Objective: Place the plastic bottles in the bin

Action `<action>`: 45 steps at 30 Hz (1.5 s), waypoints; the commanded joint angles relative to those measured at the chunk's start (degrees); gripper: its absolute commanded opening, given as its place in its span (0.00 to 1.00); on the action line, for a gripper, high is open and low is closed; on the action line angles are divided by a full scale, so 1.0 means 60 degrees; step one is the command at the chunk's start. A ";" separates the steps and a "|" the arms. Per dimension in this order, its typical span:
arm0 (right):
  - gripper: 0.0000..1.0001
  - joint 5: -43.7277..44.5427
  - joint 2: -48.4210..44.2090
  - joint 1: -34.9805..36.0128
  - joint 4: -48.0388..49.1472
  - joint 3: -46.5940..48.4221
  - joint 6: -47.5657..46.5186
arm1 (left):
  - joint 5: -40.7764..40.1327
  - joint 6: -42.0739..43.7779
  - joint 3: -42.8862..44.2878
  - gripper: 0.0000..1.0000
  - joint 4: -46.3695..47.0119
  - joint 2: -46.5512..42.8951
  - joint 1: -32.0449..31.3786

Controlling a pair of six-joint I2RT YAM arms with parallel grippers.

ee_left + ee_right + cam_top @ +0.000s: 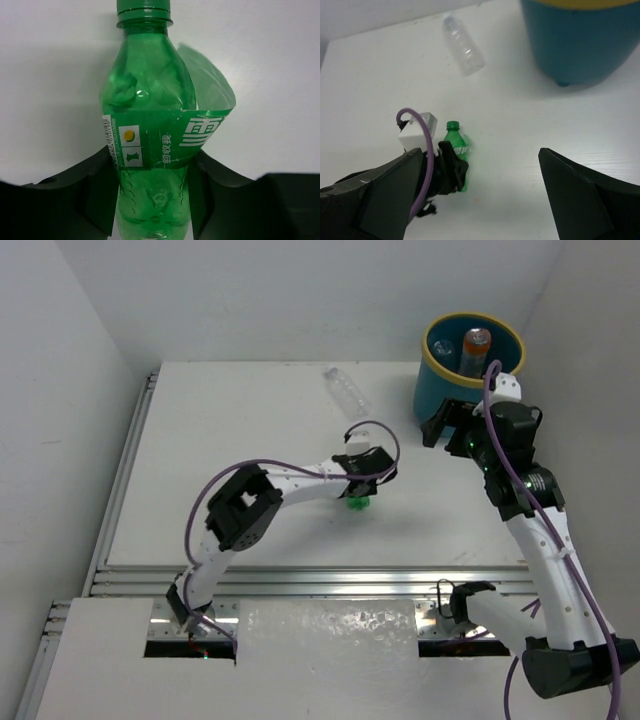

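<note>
A green bottle (150,125) lies on the white table, and my left gripper (152,195) is shut on its lower body, with its cap pointing away from the wrist. The top view shows this gripper (362,490) over the green bottle (358,504) at mid-table. My right gripper (450,430) is open and empty, beside the teal bin with a yellow rim (440,390). An orange bottle (476,345) stands inside the bin. A clear bottle (346,390) lies at the far middle of the table. The right wrist view shows the open right gripper (485,200), the green bottle (456,142), the clear bottle (464,47) and the bin (575,45).
White walls close in the table at the back and on both sides. A metal rail (320,585) runs along the near edge, and another (125,470) along the left edge. A purple cable (250,468) loops over the left arm.
</note>
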 commanded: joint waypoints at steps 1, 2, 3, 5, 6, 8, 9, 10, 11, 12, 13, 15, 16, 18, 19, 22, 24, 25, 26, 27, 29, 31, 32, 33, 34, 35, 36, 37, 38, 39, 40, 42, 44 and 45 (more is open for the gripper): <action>0.99 -0.2247 -0.0069 0.0032 0.0862 -0.0887 0.0517 | -0.0290 0.1029 -0.3086 0.00 0.2347 -0.2613 -0.0447; 0.99 -0.2692 -0.0142 0.0032 0.1171 -0.1151 0.1114 | -0.0099 0.1540 -0.4038 0.00 0.3197 -0.4041 -0.0461; 0.99 -0.3117 -0.0404 0.0018 0.1551 -0.1835 0.1453 | 0.0105 0.1806 -0.5758 0.00 0.4990 -0.4708 -0.0447; 0.99 -0.4241 -0.0742 0.0047 0.2985 -0.2904 0.2708 | 0.0793 0.2623 -0.7566 0.00 0.7338 -0.6345 -0.0432; 0.99 -0.4727 -0.0743 0.0076 0.3454 -0.3201 0.3123 | 0.1086 0.2803 -0.7925 0.00 0.7743 -0.6703 -0.0432; 0.99 -0.5999 -0.0613 0.0105 0.5065 -0.3744 0.4306 | 0.1819 0.3299 -0.8598 0.00 0.8547 -0.7435 -0.0418; 0.99 -0.6210 -0.0409 0.0192 0.5709 -0.4036 0.4560 | 0.2227 0.3390 -0.8791 0.00 0.8770 -0.7599 -0.0418; 0.99 -0.6284 -0.0320 0.0251 0.5918 -0.4170 0.4896 | 0.2377 0.3507 -0.8967 0.00 0.9149 -0.7890 -0.0418; 0.99 -0.6314 -0.0232 0.0353 0.6225 -0.4331 0.5001 | 0.2668 0.3566 -0.9245 0.00 0.9327 -0.8024 -0.0418; 0.99 -0.6285 -0.0202 0.0412 0.6344 -0.4405 0.5045 | 0.2758 0.3566 -0.9378 0.00 0.9474 -0.8127 -0.0418; 0.99 -0.6227 -0.0187 0.0442 0.6403 -0.4478 0.5089 | 0.2802 0.3566 -0.9510 0.00 0.9809 -0.8331 -0.0403; 0.99 -0.6226 -0.0172 0.0588 0.6709 -0.4683 0.5221 | 0.3007 0.3566 -0.9891 0.00 1.0250 -0.8552 -0.0418; 0.99 -0.6270 -0.0114 0.0676 0.6842 -0.4756 0.5367 | 0.3037 0.3494 -1.0080 0.00 1.0629 -0.8683 -0.0403; 0.99 -0.6329 -0.0026 0.0983 0.7134 -0.4859 0.5441 | 0.3401 0.3449 -1.0141 0.00 1.0983 -0.8772 -0.0403; 0.99 -0.6285 0.0090 0.1231 0.7165 -0.4860 0.5398 | 0.3548 0.3435 -1.0112 0.00 1.1231 -0.8772 -0.0418; 0.99 -0.6080 0.0397 0.1554 0.7121 -0.4699 0.5222 | 0.4177 0.3376 -0.9951 0.00 1.1539 -0.8714 -0.0418; 0.99 -0.6007 0.0545 0.1643 0.7121 -0.4655 0.5149 | 0.4368 0.3318 -0.9921 0.00 1.1788 -0.8728 -0.0418; 0.99 -0.5891 0.0618 0.1774 0.7107 -0.4596 0.5076 | 0.4457 0.3317 -0.9950 0.00 1.1862 -0.8743 -0.0418; 0.99 -0.5774 0.0662 0.1848 0.7034 -0.4538 0.4988 | 0.4545 0.3303 -0.9951 0.00 1.1907 -0.8743 -0.0418; 0.99 -0.5656 0.0692 0.1906 0.6830 -0.4494 0.4755 | 0.4560 0.3259 -0.9951 0.00 1.1994 -0.8743 -0.0418; 0.99 -0.5407 0.0721 0.2082 0.6668 -0.4420 0.4607 | 0.4619 0.3244 -0.9936 0.00 1.2039 -0.8743 -0.0418; 0.92 -0.5566 0.0751 0.2199 0.6813 -0.4449 0.4548 | 0.4648 0.3229 -0.9950 0.00 1.2127 -0.8728 -0.0418; 0.85 -0.5683 0.0823 0.2243 0.7017 -0.4464 0.4548 | 0.4649 0.3229 -0.9936 0.00 1.2156 -0.8714 -0.0418; 0.57 -0.5771 0.0838 0.2273 0.7135 -0.4464 0.4548 | 0.4649 0.3229 -0.9892 0.00 1.2156 -0.8670 -0.0418; 0.41 -0.5888 0.0868 0.2331 0.7194 -0.4435 0.4533 | 0.4649 0.3215 -0.9863 0.03 1.2142 -0.8626 -0.0418; 0.28 -0.5904 0.0868 0.2346 0.7224 -0.4435 0.4533 | 0.4649 0.3215 -0.9834 0.06 1.2127 -0.8597 -0.0418; 0.15 -0.5890 0.0839 0.2332 0.7224 -0.4420 0.4533 | 0.4649 0.3215 -0.9790 0.09 1.2069 -0.8524 -0.0418; 0.06 -0.5875 0.0781 0.2332 0.7209 -0.4406 0.4519 | 0.4620 0.3200 -0.9746 0.19 1.2025 -0.8494 -0.0418; 0.01 -0.5788 0.0736 0.2332 0.7151 -0.4405 0.4504 | 0.4503 0.3200 -0.9687 0.24 1.1937 -0.8465 -0.0418; 0.00 -0.5729 0.0678 0.2346 0.7107 -0.4391 0.4460 | 0.4473 0.3200 -0.9600 0.36 1.1762 -0.8407 -0.0418; 0.00 -0.5656 0.0648 0.2346 0.7034 -0.4333 0.4416 | 0.4415 0.3215 -0.9541 0.44 1.1674 -0.8377 -0.0418; 0.00 -0.5305 0.0590 0.2332 0.6698 -0.4245 0.4198 | 0.4166 0.3142 -0.9293 0.74 1.1163 -0.8348 -0.0418; 0.00 -0.4998 0.0546 0.2346 0.6245 -0.4040 0.3963 | 0.3889 0.3069 -0.9131 0.83 1.0738 -0.8377 -0.0418; 0.00 -0.4532 0.0531 0.2332 0.6039 -0.3952 0.3846 | 0.3800 0.3083 -0.8927 0.86 1.0213 -0.8362 -0.0418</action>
